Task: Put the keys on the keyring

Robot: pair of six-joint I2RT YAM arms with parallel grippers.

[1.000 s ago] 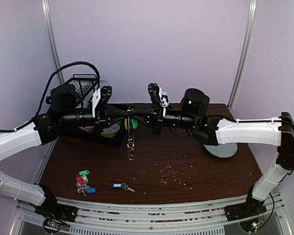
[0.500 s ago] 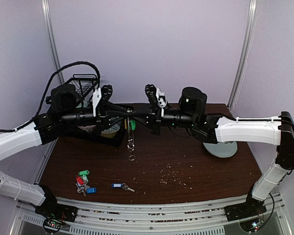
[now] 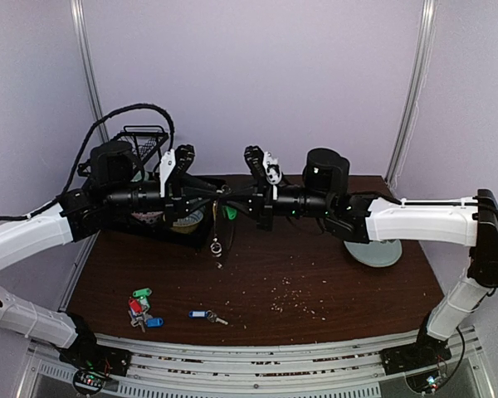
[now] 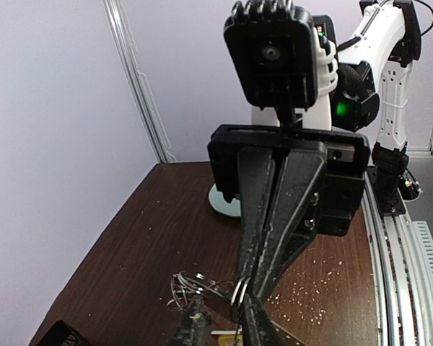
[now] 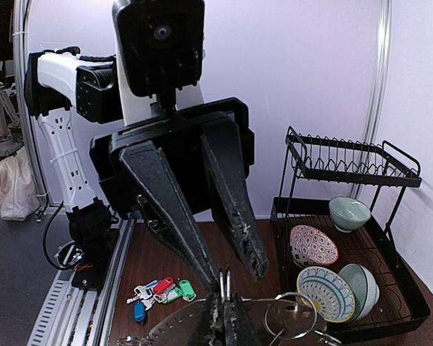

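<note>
Since the earlier frame the wire rings (image 3: 217, 247) hanging below the two tools have drawn up shorter and a little to the left, and the left tool (image 3: 218, 196) has parted its jaws.

The brown desk (image 3: 357, 290) carries the scene. Both arms reach inward above it, so that the tools meet tip to tip in mid-air over its far middle.

A black wire dish rack (image 5: 346, 162) stands at the far left corner and holds several bowls. A pale green plate (image 3: 373, 254) lies flat at the far right, partly hidden under the right arm.

The keyring (image 5: 180, 326) hangs off the desk at the meeting point of the tools. In the right wrist view its flat grey body lies just below that tool's own fingers, with wire rings beside it.

The right tool (image 3: 237, 201) is fully closed on the keyring. The left tool's jaws stand slightly apart around the right tool's tips. Whether they touch anything cannot be told.

One green tag (image 3: 229, 212) hangs just under the tools.

The other keys rest on the near left of the desk. These are a cluster (image 3: 140, 308) with green, red and blue tags, and a single blue-tagged key (image 3: 206, 315) near it to the right.

Pale crumbs (image 3: 299, 290) are scattered over the desk's middle.
</note>
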